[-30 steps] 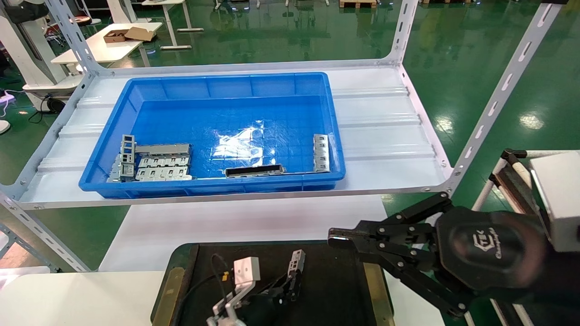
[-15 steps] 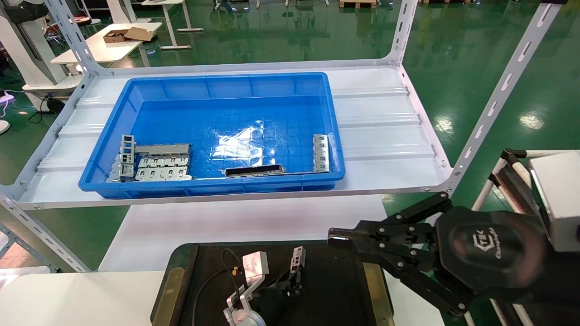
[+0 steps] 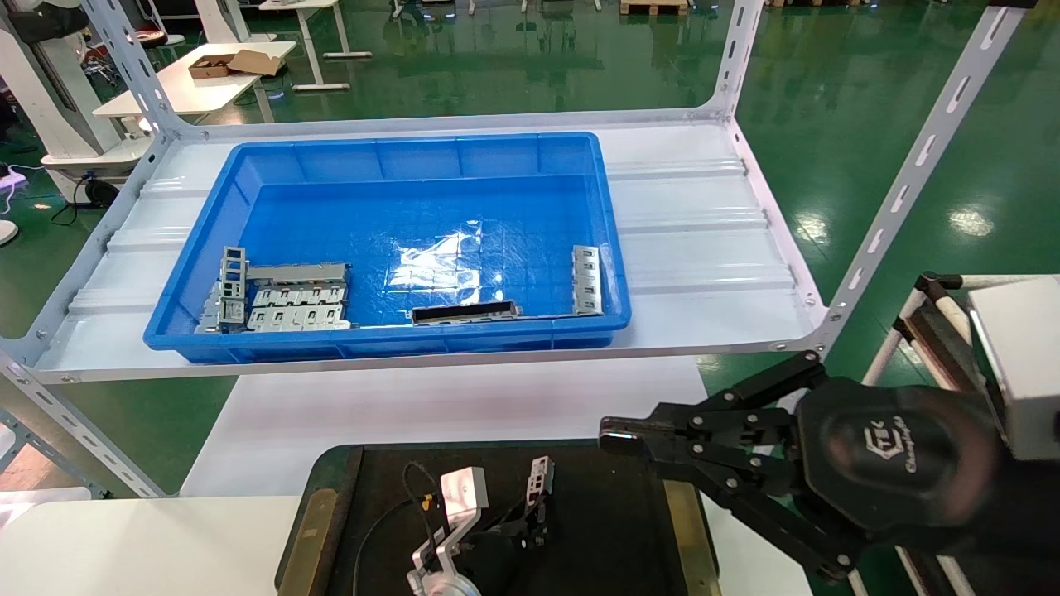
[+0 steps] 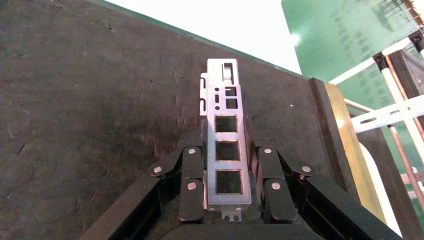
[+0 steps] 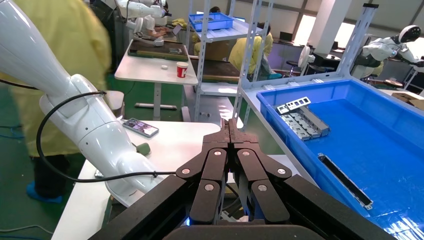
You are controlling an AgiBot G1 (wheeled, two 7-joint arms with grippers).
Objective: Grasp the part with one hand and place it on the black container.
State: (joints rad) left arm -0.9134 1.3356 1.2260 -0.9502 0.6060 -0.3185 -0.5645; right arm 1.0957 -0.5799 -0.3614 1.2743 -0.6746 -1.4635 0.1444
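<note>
The part, a slim silver bar with square cut-out windows, lies lengthwise between the fingers of my left gripper, which is shut on it. It is held low over the black container, pointing toward its far edge. The head view shows the part tilted up from the left gripper above the black container. My right gripper hangs shut and empty just past the container's right corner.
The blue crate on the shelf above holds grey slotted plates, a dark bar and another silver bar. White shelf uprights stand at the right. A white table adjoins the container's left side.
The left gripper with the part shifted slightly to the right over the black container, then settled a little lower. The right arm has not moved.
</note>
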